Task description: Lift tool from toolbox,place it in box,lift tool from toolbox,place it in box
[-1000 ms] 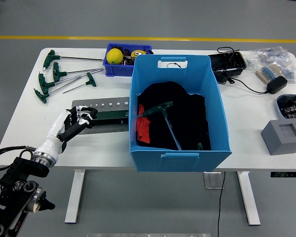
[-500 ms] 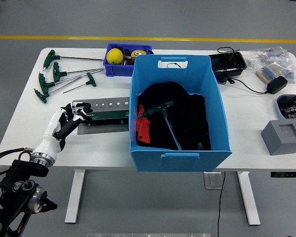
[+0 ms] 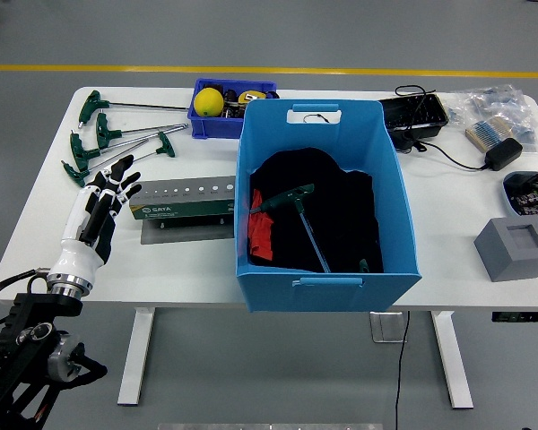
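Now left robot hand (image 3: 103,202) open, empty, beside tool rack (image 3: 184,209). Probably lining up for green-handled wrenches (image 3: 108,139). One wrench (image 3: 298,213) already in blue box (image 3: 327,282).

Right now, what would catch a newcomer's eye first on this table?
The big blue box at the table's middle, with a green T-handle wrench lying on black cloth inside. To its left, the robot's left hand hovers open-fingered beside the tool rack, near more green-handled wrenches.

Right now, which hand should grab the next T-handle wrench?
Left. The left hand hovers open just below the green T-handle wrenches at the table's left; no right arm is in view, and the blue box sits in between.
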